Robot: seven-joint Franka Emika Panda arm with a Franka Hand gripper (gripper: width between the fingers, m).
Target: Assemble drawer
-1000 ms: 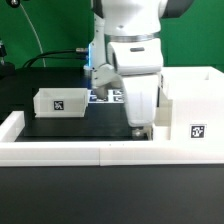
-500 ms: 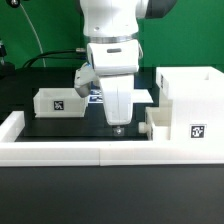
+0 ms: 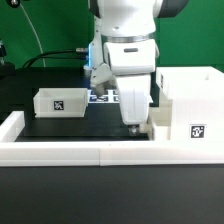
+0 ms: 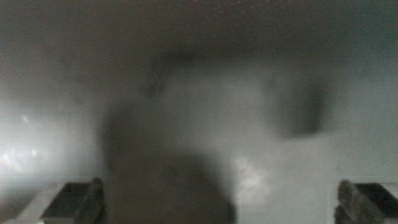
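The drawer's tall casing (image 3: 192, 100) stands upright at the exterior view's right, on the black table (image 3: 60, 125). A black-and-white square tag faces the camera low on its front wall. One small open-top tray (image 3: 160, 126) sits partly pulled out of the casing on the side toward the exterior view's left. The arm partly hides it. The other tray (image 3: 58, 101) stands well apart at the exterior view's left, upright and open side up, with a tag on its near wall.

The gripper (image 3: 133, 126) hangs low over the table, just beside the tray at the casing, its tip close to the table top. Whether it touches the tray cannot be told from the exterior view. In the wrist view the gripper (image 4: 217, 200) has its jaws spread wide. The two dark fingertips (image 4: 71, 200) stand far apart, with only a blurred pale grey surface between them, too soft to identify. Nothing is held.

The marker board (image 3: 104, 97) lies flat behind the arm (image 3: 125, 40), between the two trays. The long low white border rail (image 3: 90, 152) runs across the front of the table.
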